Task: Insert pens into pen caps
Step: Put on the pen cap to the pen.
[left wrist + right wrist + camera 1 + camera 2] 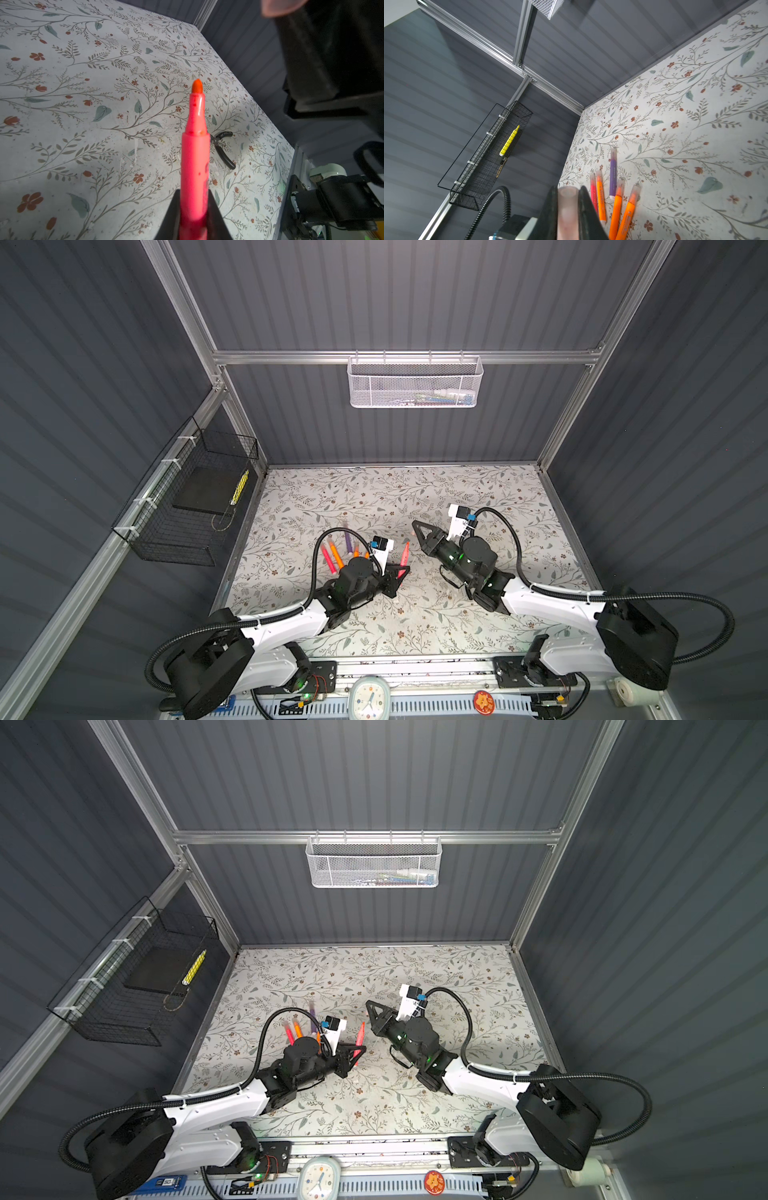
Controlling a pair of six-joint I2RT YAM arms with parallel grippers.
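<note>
My left gripper point(400, 571) point(194, 194) is shut on the barrel of an uncapped pink-red pen point(194, 158) point(404, 556). Its orange-red tip points up and away toward the right arm. In both top views my right gripper point(415, 525) point(369, 1004) hovers a little beyond that tip. It is shut point(568, 190) on a translucent pale pink pen cap point(568, 207), whose open end faces outward. Several capped pens lie side by side on the floral table left of the left gripper: three orange point(601, 199), a pink-red point(593, 194) and a purple point(613, 176).
Black-handled pliers point(223, 149) lie on the table point(415, 614) toward its right side. A white mesh basket point(415, 385) hangs on the back wall. A black wire basket point(187, 506) on the left wall holds a yellow marker point(240, 487). A clock point(369, 697) sits at the front rail.
</note>
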